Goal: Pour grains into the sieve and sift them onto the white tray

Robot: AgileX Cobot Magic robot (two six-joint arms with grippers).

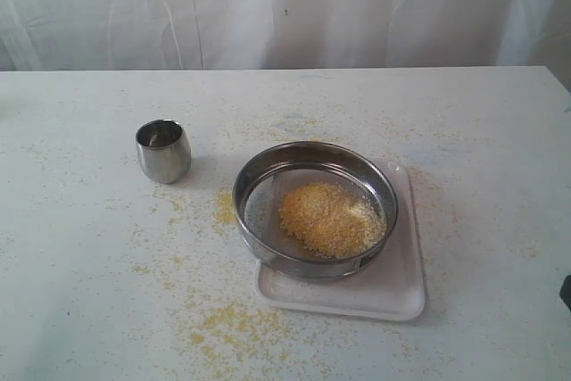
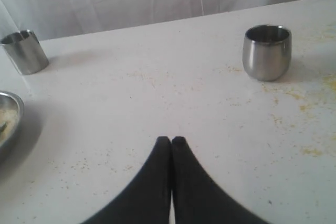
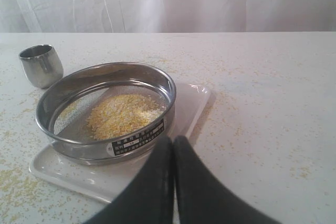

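The sieve (image 1: 303, 265) sits a little right of the middle of the outside view, low in the frame. It rests on the white tray (image 1: 393, 287). The tray sticks out from under it on the right and at the bottom, and the sieve's left side hangs over the tray's edge. The grains (image 1: 330, 219) lie in a yellow heap inside the sieve, toward the right side of the mesh. The left part of the mesh is bare.

A shiny steel cup (image 1: 163, 151) stands upright on the table (image 1: 80, 247), up and to the left of the sieve, with a gap between them. Spilled grains (image 1: 223, 323) are scattered on the table at the bottom of the frame, left of the tray. A smaller yellow patch lies just beside the sieve's left side. A white curtain (image 1: 268, 6) hangs behind the table. A small dark bit shows at the right edge, and I cannot tell what it is.

The left gripper (image 2: 171, 140) is closed, with its two black fingers pressed together and nothing between them. It hangs over bare table, and the steel cup stands ahead of it. Its camera also shows a second steel cup (image 2: 24, 52) farther off, and the edge of a metal bowl (image 2: 10, 103) with something pale inside.

The right gripper (image 3: 173, 140) is closed too, and it is holding nothing. The sieve and tray sit ahead of it and to the left, well away from its fingertips.
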